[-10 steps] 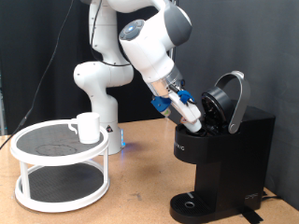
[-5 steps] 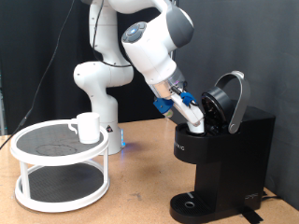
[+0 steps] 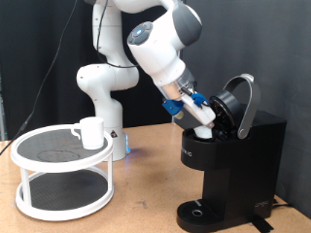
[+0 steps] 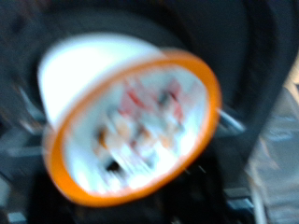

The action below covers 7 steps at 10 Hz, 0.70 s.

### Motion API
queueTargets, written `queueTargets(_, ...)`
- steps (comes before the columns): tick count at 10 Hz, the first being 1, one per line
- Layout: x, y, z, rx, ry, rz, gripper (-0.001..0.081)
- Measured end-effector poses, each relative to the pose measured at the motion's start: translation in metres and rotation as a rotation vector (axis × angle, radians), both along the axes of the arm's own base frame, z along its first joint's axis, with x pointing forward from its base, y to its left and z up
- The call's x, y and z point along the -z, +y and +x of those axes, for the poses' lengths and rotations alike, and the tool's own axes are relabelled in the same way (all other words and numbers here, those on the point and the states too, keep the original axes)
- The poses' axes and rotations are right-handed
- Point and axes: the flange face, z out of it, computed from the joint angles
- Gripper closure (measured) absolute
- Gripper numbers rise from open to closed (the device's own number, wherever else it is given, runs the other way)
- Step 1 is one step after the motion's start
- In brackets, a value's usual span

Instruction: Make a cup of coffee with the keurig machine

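I see the keurig machine (image 3: 231, 165) at the exterior view's right, lid raised, with my gripper (image 3: 204, 115) at its open top. The wrist view, though blurred, shows what looks like an orange-rimmed white pod (image 4: 131, 117) released from the open jaws. The cup (image 3: 90, 132) sits on the white wire stand (image 3: 63, 173), well apart at the left.

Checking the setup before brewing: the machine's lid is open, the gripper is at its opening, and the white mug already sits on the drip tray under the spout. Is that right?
Not quite. The exterior view shows the mug on the top tier of the white wire stand, not on the drip tray. The rest holds: the machine has its lid open and the gripper is at its opening.
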Motion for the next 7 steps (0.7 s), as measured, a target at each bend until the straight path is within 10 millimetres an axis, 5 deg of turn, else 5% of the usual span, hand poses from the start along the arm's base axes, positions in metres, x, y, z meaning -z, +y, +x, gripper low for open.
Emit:
queueTargets(3,-0.016,0.005,-0.010,-0.038,0.009,0.016,0.0072)
queueTargets(7,-0.008,0.005,-0.015,-0.013,0.053,-0.047,0.0072)
